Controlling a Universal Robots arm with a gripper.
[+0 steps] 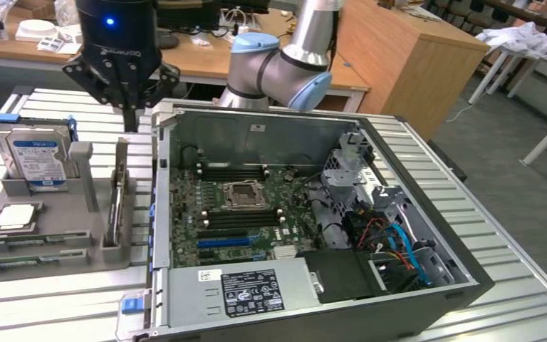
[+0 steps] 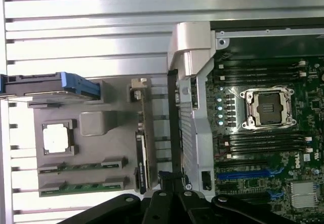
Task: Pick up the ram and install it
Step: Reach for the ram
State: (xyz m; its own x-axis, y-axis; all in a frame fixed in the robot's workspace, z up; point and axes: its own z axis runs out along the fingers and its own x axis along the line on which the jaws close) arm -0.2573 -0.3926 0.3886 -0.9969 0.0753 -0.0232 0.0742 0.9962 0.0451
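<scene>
Two green ram sticks sit on edge in slots at the front of a grey holder (image 1: 83,251): one ram (image 1: 34,243) (image 2: 81,164), and a second ram (image 1: 26,263) (image 2: 81,187) beside it. My black gripper (image 1: 131,117) (image 2: 173,82) hangs shut with nothing in it. It is above the gap between the holder and the open computer case (image 1: 416,285), about halfway along the holder. The motherboard's black memory slots (image 1: 231,173) (image 2: 260,68) flank the CPU socket (image 1: 245,192) (image 2: 267,107).
The holder also carries a blue-labelled hard drive (image 1: 34,153) (image 2: 50,82), a silver CPU (image 1: 17,216) (image 2: 56,138) and a thin board standing on edge (image 1: 120,192) (image 2: 144,138) on the side next to the case. The case's side wall (image 1: 159,178) rises close to the gripper.
</scene>
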